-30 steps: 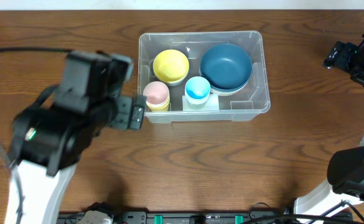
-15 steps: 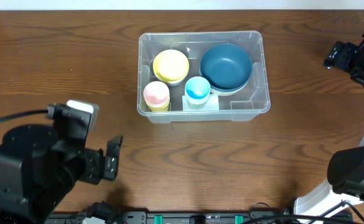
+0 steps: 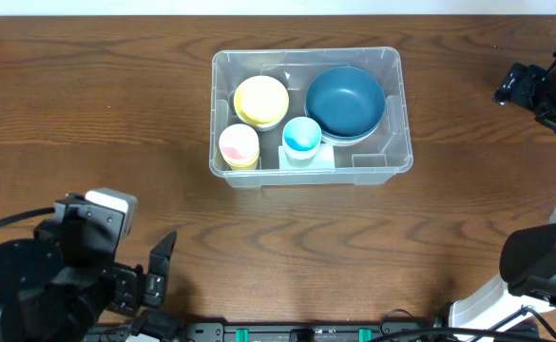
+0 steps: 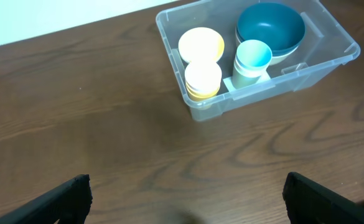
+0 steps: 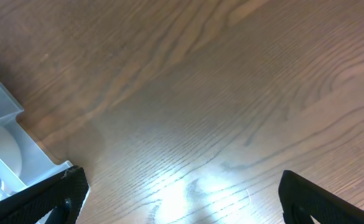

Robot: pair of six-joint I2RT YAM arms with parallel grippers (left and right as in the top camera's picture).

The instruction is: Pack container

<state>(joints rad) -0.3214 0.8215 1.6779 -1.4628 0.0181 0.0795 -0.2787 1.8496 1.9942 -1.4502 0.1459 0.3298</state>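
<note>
Container, clear rectangular plastic bin, is filled with yellow bowl, dark blue bowl, pink cup, pale blue cup; left gripper, right gripper are held wide apart, empty

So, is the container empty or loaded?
Loaded: the container holds a blue bowl, a yellow bowl, a pink cup and a light blue cup.

This looks like a robotics lab bench. A bare wood-grain tabletop carries a clear container of coloured bowls. A left arm and a right arm stand at its near edge. A black cable hangs from the left arm above the tabletop, a hardware rail with green parts lines the front, and a white wall lies beyond.
</note>
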